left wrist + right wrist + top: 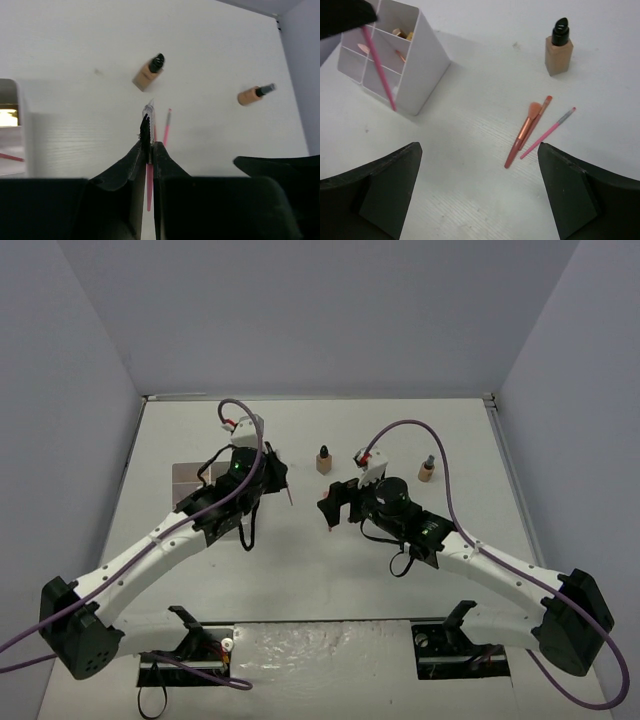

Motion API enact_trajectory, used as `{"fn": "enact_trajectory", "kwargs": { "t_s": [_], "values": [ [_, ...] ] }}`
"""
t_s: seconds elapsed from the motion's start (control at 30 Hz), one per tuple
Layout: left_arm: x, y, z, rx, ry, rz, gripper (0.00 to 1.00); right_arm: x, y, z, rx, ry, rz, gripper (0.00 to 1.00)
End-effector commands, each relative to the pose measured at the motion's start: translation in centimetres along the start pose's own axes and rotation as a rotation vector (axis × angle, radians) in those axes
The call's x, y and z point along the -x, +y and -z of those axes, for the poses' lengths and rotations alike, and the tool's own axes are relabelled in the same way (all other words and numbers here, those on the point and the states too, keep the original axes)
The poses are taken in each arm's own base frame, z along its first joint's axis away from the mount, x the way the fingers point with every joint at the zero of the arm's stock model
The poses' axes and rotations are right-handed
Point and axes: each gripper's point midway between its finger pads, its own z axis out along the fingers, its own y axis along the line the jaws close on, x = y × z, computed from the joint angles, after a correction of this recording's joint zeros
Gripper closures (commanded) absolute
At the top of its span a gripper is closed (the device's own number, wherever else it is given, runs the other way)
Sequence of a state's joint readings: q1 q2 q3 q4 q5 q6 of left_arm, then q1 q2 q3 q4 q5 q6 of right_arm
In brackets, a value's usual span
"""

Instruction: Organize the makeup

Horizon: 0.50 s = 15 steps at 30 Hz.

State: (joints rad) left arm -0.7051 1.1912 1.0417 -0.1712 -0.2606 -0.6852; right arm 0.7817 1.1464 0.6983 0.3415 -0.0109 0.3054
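While my left claw [149,146] pinches a pink stick [379,70] near the part-filled organizer [427,65], my right claw [479,155] gapes empty, with two bottles [148,72] and three brushes [522,132] left on the tabletop [485,30].

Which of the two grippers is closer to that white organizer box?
Left. The left gripper, shut on a pink stick, sits close beside the organizer; the right gripper hangs open farther off, by the loose brushes.

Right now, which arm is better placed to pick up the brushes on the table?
Right. The right gripper is open, well above the brushes; the left gripper is shut on a pink stick.
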Motion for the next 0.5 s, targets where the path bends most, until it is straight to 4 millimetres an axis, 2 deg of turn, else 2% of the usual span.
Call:
{"fn": "enact_trajectory", "kwargs": {
  "t_s": [0.0,0.13,0.2,0.33,0.47],
  "values": [
    [6.2,5.0,2.3,0.193,-0.290,-0.180,1.00,2.5,-1.4,0.5,-0.105,-0.066,0.004,0.00],
    [6.9,7.9,2.0,0.236,-0.339,-0.222,1.00,1.5,-1.9,0.2,-0.127,-0.031,0.001,0.00],
    [7.6,10.0,1.6,0.263,-0.370,-0.209,1.00,0.9,-2.2,0.0,-0.133,-0.016,0.002,0.00],
    [8.8,11.6,1.0,0.270,-0.440,-0.218,1.00,0.2,-2.3,-0.3,-0.133,0.006,0.005,0.00],
    [9.0,12.3,0.0,0.274,-0.463,-0.248,1.00,-0.3,-2.5,-0.5,-0.136,0.025,0.016,0.00]
  ]
}}
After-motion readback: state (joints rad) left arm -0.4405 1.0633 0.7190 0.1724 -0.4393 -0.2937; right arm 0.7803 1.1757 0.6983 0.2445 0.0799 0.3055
